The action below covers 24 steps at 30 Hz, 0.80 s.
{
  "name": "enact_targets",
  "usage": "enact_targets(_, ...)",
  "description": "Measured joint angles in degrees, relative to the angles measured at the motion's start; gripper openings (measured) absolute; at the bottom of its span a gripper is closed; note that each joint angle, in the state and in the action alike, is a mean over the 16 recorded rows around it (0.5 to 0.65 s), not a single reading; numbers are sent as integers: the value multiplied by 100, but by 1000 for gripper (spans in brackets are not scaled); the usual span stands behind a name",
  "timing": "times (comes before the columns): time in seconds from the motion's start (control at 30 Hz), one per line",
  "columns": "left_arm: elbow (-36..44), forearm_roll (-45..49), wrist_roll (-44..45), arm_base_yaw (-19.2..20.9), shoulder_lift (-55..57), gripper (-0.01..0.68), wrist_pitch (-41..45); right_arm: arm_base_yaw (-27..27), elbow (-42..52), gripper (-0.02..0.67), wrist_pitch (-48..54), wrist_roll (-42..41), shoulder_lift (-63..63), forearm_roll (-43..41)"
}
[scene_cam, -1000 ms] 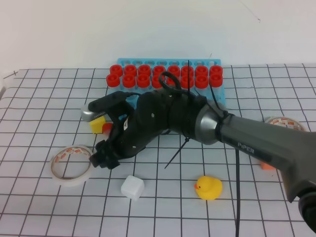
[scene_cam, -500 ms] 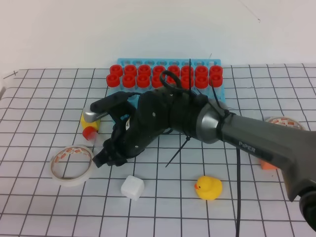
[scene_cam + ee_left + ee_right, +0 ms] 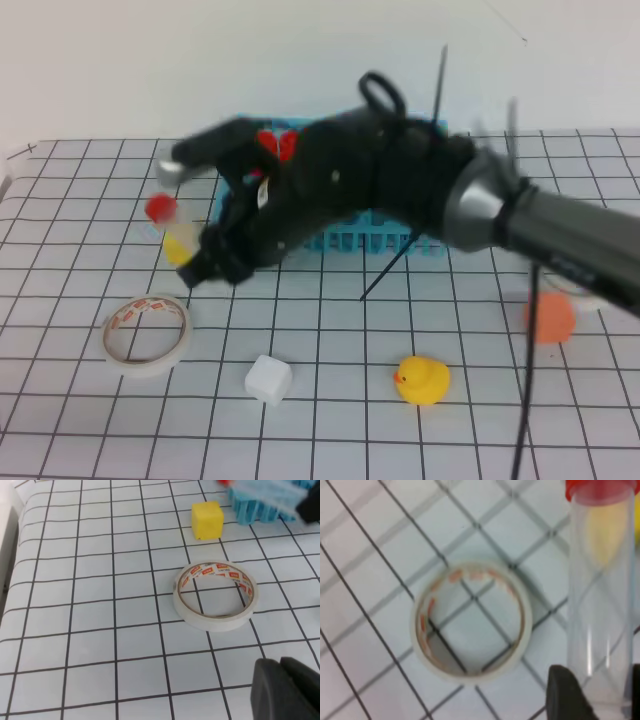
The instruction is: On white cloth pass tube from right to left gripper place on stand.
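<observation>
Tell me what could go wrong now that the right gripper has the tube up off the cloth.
1. The right gripper pinches the tube only near its bottom end, so the long capped part sticks out; a fast swing might tilt it or slip it loose.
2. The exterior view is motion-blurred, suggesting a quick move; the arm passes close over the stand and could brush its capped tubes.
3. The left gripper is shut; it must open before the handover, or the tube may drop.

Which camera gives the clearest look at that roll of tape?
The left wrist view: the tape roll sits sharp, whole and unobstructed, with its red print showing. The right wrist view shows it from above, blurred; the high view shows it small, at the left.
</observation>
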Motion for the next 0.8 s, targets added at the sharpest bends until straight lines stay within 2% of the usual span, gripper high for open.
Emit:
enact_targets(0.2, 0, -161, 0, 0, 0, -1, -458, 0, 6, 234, -464, -343, -554, -81)
enact_targets(0.43, -6, -524, 0, -2, 14, -1, -1533, 0, 270, 233, -1314, -836, -1170, -150)
enact_targets(0.63, -132, -801, 0, -11, 155, -1, -2260, 28, 1151, 233, -2387, -1119, -1743, -123)
enact_targets(0.8, -359, -893, 1, -104, 422, -1, -2459, 175, 2283, 233, -3537, -1195, -2215, -79)
